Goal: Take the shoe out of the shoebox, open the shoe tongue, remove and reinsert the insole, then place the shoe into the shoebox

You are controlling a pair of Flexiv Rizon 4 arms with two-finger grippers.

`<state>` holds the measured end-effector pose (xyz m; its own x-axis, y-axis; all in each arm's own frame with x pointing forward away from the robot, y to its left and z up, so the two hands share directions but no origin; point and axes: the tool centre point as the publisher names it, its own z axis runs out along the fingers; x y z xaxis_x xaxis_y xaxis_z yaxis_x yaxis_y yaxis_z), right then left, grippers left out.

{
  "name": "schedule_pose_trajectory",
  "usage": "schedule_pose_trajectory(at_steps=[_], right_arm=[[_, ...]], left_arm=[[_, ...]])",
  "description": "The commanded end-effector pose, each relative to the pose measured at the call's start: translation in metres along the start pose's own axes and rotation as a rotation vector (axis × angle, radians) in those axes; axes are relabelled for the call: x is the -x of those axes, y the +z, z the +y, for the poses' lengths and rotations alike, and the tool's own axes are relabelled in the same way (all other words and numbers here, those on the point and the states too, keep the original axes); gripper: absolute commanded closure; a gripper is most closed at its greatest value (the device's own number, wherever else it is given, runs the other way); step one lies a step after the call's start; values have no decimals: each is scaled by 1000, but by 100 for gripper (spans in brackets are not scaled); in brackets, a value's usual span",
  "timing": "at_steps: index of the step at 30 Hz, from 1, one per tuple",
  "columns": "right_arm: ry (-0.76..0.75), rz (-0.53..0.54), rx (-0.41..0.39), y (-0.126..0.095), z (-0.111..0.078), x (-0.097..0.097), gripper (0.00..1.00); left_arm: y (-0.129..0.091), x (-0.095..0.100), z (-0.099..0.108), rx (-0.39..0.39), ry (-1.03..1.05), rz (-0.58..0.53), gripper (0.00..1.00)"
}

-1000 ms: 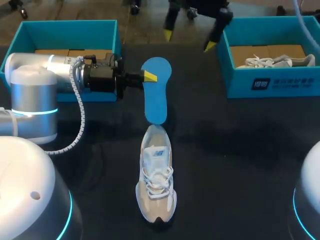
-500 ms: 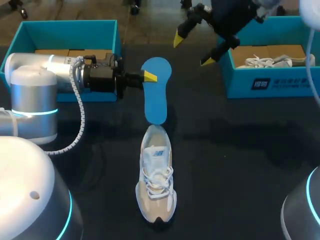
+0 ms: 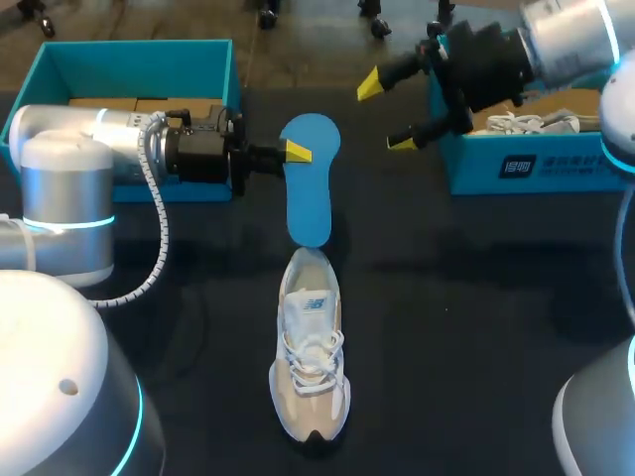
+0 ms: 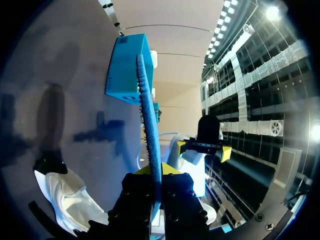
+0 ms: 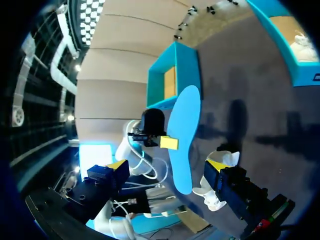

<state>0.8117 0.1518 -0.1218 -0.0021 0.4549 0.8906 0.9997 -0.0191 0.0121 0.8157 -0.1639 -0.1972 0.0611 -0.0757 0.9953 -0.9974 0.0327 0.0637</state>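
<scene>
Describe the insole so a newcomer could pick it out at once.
On the black table, find the white shoe at the middle; just past its far end is the insole, pinched at its wide end by the left gripper. It is the only flat, foot-shaped, bright blue piece, unlike the teal shoeboxes.

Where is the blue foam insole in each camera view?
Head view: blue foam insole upper middle, above the white sneaker.
Left wrist view: edge-on between the left arm's fingers.
Right wrist view: face-on, ahead of the right arm's fingers.
Shared landmark: the white sneaker, visible in all three.
</scene>
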Motion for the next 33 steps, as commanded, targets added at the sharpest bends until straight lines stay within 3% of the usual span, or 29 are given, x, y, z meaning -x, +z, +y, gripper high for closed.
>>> schedule_pose_trajectory(at_steps=[1,8,17,22,24,25,33], right_arm=[[-7,345,12,3,-3,9,0],[-10,366,12,3,-4,16,0],[12,404,22,4,-3,16,0],[13,419,9,4,-3,16,0],[13,419,9,4,-3,16,0],[13,419,9,4,-3,16,0],[13,419,9,4,-3,16,0]], left_arm=[[-2,0,-1,-4,18,7,100],[-12,-10,-8,-21,173,56,100],[-23,-28,-17,-29,589,121,100],[-29,-33,-17,-41,1005,172,100],[-28,-23,-17,12,1389,122,100],[-27,-17,-22,-20,1568,81,100],[-27,-17,-22,-20,1568,81,100]])
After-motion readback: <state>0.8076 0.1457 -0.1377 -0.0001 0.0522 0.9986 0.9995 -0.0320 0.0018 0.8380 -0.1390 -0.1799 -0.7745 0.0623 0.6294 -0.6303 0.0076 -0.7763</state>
